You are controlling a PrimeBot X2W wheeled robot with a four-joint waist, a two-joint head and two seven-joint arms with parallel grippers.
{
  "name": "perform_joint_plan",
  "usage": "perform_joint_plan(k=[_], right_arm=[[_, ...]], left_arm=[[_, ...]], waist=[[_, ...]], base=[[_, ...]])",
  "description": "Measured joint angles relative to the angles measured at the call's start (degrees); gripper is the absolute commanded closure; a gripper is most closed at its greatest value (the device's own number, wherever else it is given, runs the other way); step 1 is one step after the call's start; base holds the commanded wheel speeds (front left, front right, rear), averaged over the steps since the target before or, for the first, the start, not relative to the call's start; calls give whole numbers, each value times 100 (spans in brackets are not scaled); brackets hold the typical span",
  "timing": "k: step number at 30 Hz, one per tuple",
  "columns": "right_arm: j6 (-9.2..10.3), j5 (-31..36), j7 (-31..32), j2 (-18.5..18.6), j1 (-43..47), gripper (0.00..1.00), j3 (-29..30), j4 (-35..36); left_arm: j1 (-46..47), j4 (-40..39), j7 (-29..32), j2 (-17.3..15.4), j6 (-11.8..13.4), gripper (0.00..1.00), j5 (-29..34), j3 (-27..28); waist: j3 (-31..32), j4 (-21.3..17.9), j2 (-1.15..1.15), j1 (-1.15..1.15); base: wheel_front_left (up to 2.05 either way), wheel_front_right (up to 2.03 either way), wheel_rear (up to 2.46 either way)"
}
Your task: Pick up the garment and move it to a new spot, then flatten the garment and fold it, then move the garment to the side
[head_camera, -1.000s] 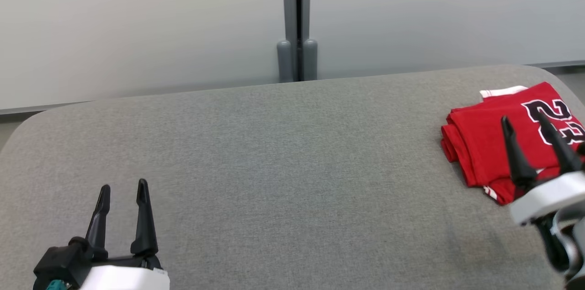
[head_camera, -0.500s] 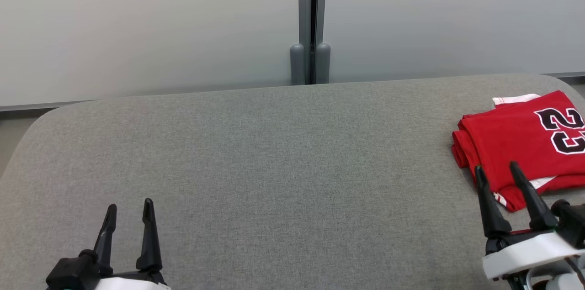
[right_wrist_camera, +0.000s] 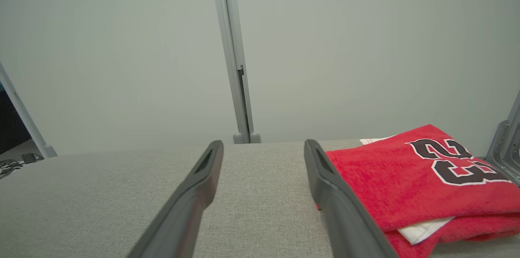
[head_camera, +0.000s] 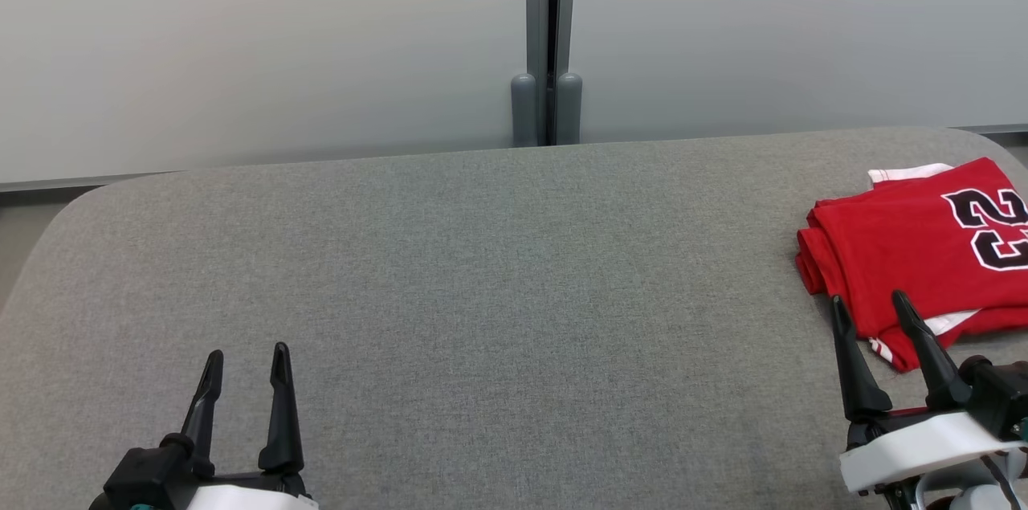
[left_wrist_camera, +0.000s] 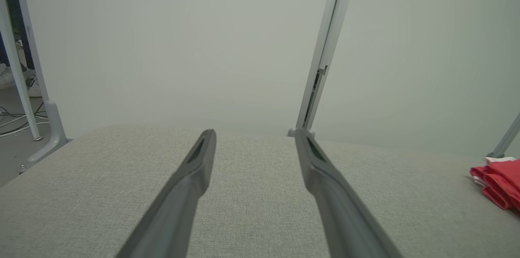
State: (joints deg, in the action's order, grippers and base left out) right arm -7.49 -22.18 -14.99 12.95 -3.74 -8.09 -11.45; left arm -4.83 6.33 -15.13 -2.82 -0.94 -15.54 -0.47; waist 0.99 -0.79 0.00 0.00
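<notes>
- The right claw (head_camera: 866,299) stands with its two dark fingers spread wide and nothing between them. Its tips hover at the near edge of the folded red jersey (head_camera: 899,253); I cannot tell whether they touch the cloth.
- In the right wrist view, the right claw (right_wrist_camera: 263,142) points along the surface, with the jersey (right_wrist_camera: 390,176) just beside its right-hand finger rather than between the two.
- The left claw (head_camera: 247,349) is equally wide and empty, low over the near left part of the grey cloth-covered surface (head_camera: 482,253) and well apart from the jersey.
- The jersey lies by the right edge of the surface, nearer the far right corner. It is folded into a compact stack with a black number 23 (right_wrist_camera: 451,160) on top and a white layer (right_wrist_camera: 422,229) poking out at the near side.
- It looks folded and set aside already, so the task is probably near its end.
- Handling, as a judgement: the jersey is light, soft and limp, with no stiffness of its own. It is not fragile, and the knit should grip rather than slip between the fingers.
- A pinch on the top layer alone would likely peel the stack open.
- The best hold is the rounded fold edge (head_camera: 807,257) facing the middle of the surface, with every layer pinched together, or both claws under the near corners.
</notes>
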Motion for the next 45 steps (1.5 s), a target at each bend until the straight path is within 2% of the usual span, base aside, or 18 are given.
perform_joint_plan(k=[19,20,27,45], right_arm=[[0,0,0,41,-103,0,-171,-153],[0,-2,0,45,-105,100,-181,-164],[0,-54,45,-158,181,100,-245,-437],[0,-1678,505,-336,156,100,101,-421]], left_arm=[[-1,-10,0,0,58,0,25,-102],[-1,-7,0,0,57,100,25,-111],[-165,309,38,69,51,100,-51,-134],[33,430,515,66,-100,100,-1786,42]], waist=[[-9,1,0,0],[-11,4,0,0],[-12,6,0,0],[-28,16,0,0]], base=[[0,0,0],[0,0,0],[0,0,0],[0,0,0]])
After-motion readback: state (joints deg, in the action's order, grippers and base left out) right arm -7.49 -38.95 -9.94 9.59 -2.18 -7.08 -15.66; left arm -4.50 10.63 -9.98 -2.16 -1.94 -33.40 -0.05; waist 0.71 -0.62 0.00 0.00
